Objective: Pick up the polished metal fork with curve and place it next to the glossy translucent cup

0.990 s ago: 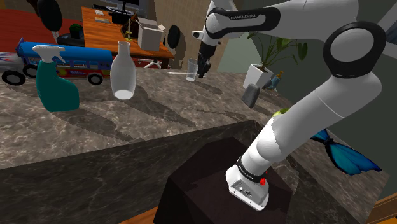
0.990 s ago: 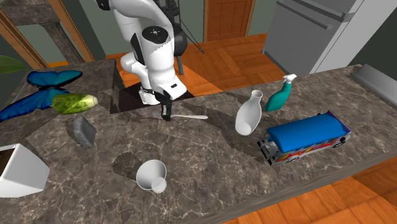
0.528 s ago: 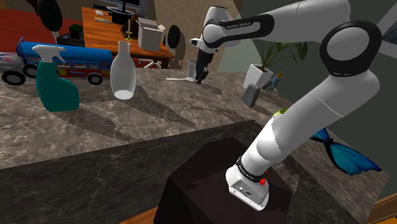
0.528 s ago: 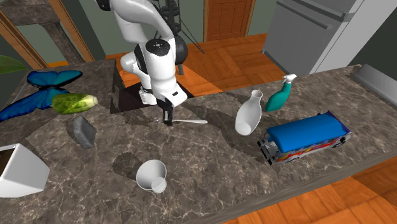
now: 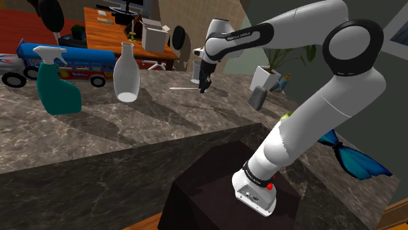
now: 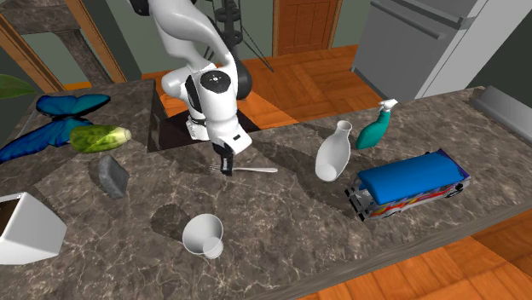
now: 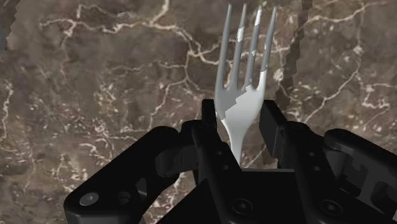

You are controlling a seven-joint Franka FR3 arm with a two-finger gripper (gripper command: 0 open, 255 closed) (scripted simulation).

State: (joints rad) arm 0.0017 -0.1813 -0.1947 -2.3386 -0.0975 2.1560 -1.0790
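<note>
Fork of silvery metal, gripped by the black two-finger hand of a white arm. In the wrist view the fingers clasp its neck just behind the four tines. The fork is held about level, low over a dark marbled desk, with its handle pointing toward the second exterior view's right. Whether it touches the stone cannot be told. A pale translucent cup stands on the desk, apart from the fork and nearer that camera. Further right stand a white vase and a teal spray bottle.

Shoulder camera looks past the stand across the countertop — second faces back, wrist close above.
</note>
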